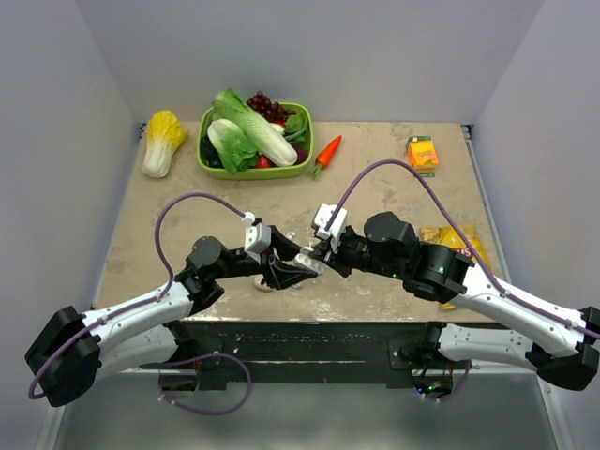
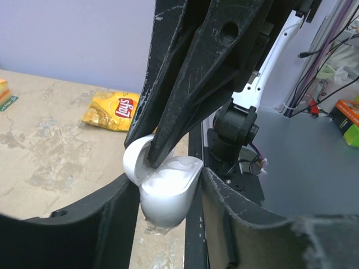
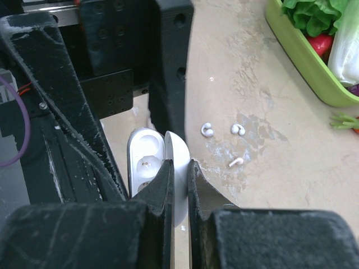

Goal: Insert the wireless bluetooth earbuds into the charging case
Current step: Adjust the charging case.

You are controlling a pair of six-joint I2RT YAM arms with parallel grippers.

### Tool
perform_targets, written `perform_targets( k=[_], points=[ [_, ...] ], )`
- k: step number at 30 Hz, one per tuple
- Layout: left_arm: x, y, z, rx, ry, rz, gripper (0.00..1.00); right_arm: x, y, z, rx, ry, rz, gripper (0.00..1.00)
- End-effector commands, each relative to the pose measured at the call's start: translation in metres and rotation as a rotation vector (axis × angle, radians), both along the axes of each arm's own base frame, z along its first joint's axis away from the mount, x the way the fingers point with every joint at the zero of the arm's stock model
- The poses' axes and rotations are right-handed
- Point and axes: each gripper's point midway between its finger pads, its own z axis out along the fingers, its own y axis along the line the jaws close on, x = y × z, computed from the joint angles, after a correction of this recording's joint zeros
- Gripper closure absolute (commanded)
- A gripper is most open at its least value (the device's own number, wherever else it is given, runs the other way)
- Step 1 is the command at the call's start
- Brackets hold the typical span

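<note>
The charging case [image 2: 167, 193] is a white rounded shell held off the table with its lid open and its two inner hollows bare. My left gripper [image 2: 169, 177] is closing on the case body, one finger on each side. My right gripper [image 3: 179, 175] is shut on the raised lid [image 3: 178, 150], beside the open body [image 3: 143, 159]. The two grippers meet at mid-table in the top view, around the case [image 1: 307, 262]. Three tiny white earbuds [image 3: 207, 130] [image 3: 238, 130] [image 3: 235, 162] lie loose on the table just beyond the case.
A green basket [image 1: 251, 172] of vegetables stands at the back, a napa cabbage [image 1: 162, 141] to its left and a carrot [image 1: 326, 153] to its right. An orange carton [image 1: 423, 152] sits at the back right. A yellow chips bag [image 1: 452, 238] lies behind the right arm.
</note>
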Motion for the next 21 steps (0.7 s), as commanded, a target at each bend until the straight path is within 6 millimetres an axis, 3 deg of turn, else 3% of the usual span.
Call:
perform_targets(
  k=[1, 4, 6, 8, 13, 16, 19, 20, 21],
  points=[
    [-0.0028, 0.0018, 0.0053, -0.032, -0.026, -0.018, 0.54, 0.0019, 0.0015, 0.0103, 0.039, -0.028, -0.005, 1.0],
    [-0.0031, 0.0014, 0.0041, -0.033, -0.018, -0.025, 0.59, 0.0014, 0.0018, 0.0102, 0.04, -0.027, -0.004, 1.0],
    [-0.0024, 0.0015, 0.004, -0.033, -0.014, -0.023, 0.48, 0.0019, 0.0017, 0.0099, 0.04, -0.027, -0.005, 1.0],
    [-0.0012, 0.0016, 0.0036, -0.034, -0.011, -0.016, 0.45, 0.0014, 0.0015, 0.0107, 0.042, -0.026, -0.004, 1.0],
    [-0.0007, 0.002, 0.0029, -0.034, -0.009, -0.013, 0.46, 0.0013, 0.0013, 0.0101, 0.043, -0.025, -0.005, 1.0],
    [-0.002, 0.0013, 0.0027, -0.036, -0.009, -0.021, 0.59, 0.0014, 0.0014, 0.0108, 0.043, -0.026, -0.004, 1.0],
    [-0.0025, 0.0011, 0.002, -0.043, -0.003, -0.027, 0.83, 0.0004, 0.002, 0.0082, 0.04, -0.02, -0.001, 1.0],
    [-0.0016, 0.0013, 0.0008, -0.044, 0.0, -0.023, 0.97, 0.001, 0.0022, 0.0081, 0.041, -0.019, -0.003, 1.0],
    [-0.0019, 0.0017, 0.0012, -0.05, 0.007, -0.022, 1.0, 0.0009, 0.0021, 0.0082, 0.043, -0.018, -0.004, 1.0]
  ],
)
